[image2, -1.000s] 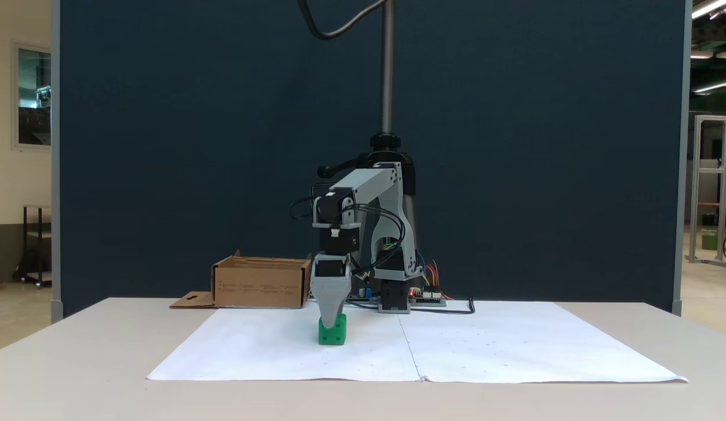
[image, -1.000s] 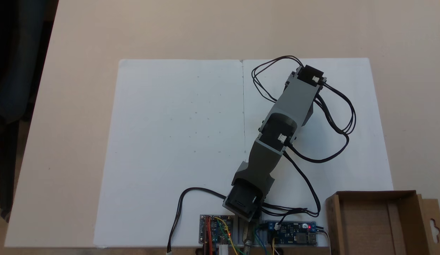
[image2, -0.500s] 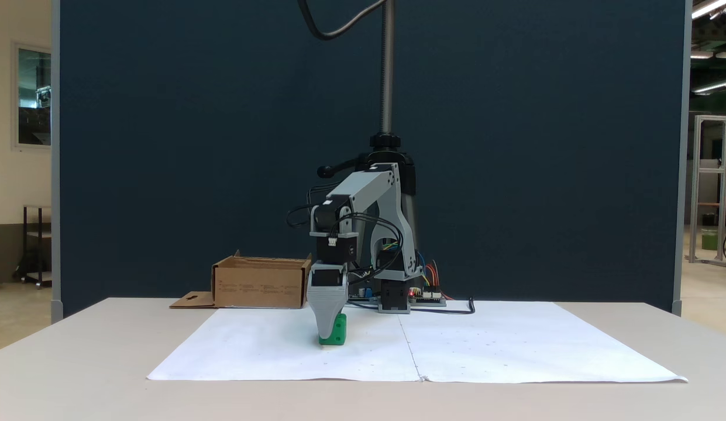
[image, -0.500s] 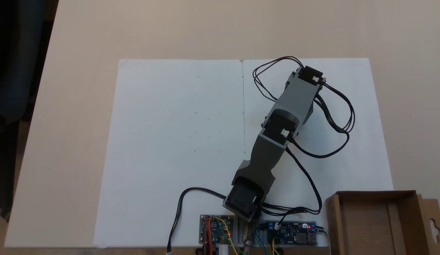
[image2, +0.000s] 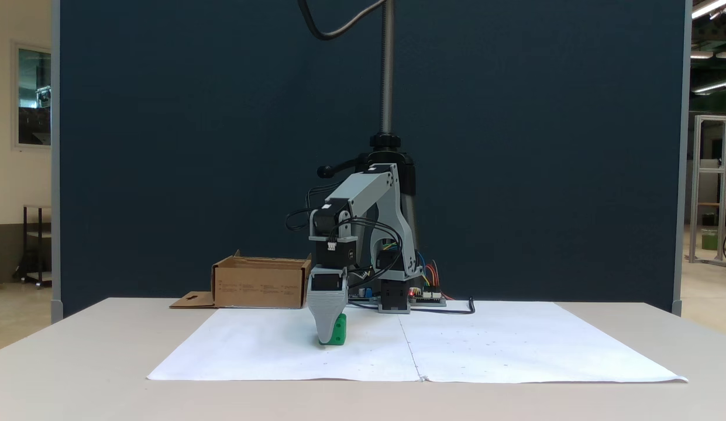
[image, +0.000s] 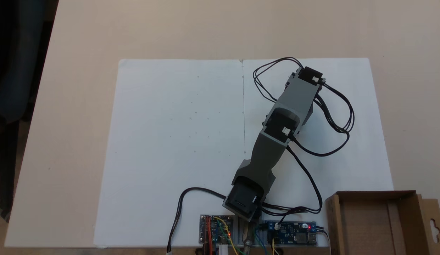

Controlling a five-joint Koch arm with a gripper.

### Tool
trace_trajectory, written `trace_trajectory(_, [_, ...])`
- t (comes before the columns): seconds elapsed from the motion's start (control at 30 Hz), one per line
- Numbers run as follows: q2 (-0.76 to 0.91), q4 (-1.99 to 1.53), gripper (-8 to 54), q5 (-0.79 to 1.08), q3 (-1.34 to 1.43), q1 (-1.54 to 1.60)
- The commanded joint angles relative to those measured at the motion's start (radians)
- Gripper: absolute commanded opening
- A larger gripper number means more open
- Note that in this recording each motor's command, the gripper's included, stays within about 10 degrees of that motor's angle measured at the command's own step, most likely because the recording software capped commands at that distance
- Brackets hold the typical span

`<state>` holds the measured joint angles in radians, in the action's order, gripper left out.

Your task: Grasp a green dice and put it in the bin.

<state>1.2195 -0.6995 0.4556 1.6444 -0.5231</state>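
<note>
Paper [image2: 485,351] lies nearest in the low fixed view, two white sheets on the table [image2: 76,374], and on it, a little left of frame centre, sits the green dice [image2: 338,330]. The gripper [image2: 326,338] points down at a slant over it, its grey front jaw covering the dice's left part with its tip at the paper. One jaw stands in front of the other from here, so I cannot tell whether they are parted or pressed on the dice. The dice shows to the right of that jaw and partly behind it, so I judge the grasp hinges on the dice sitting between the two jaws along the line of sight. The arm [image: 294,99] hides both in the fixed view from above.

Farther back and to the left stands the bin [image2: 260,285], well apart from the dice; from above it sits at the lower right corner [image: 365,226]. The carry would run that way after a lift.
</note>
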Motion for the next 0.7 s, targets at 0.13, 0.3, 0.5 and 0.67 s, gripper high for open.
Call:
trace_trajectory(0.13, [0.017, 0.035, 39.7, 0.089, -0.038, -0.005])
trace_trajectory(0.3, [0.014, 0.038, 38.8, 0.089, -0.037, -0.005])
trace_trajectory(0.5, [0.014, 0.060, 34.6, 0.089, -0.028, -0.005])
trace_trajectory(0.67, [0.014, 0.061, 28.4, 0.089, -0.017, -0.003])
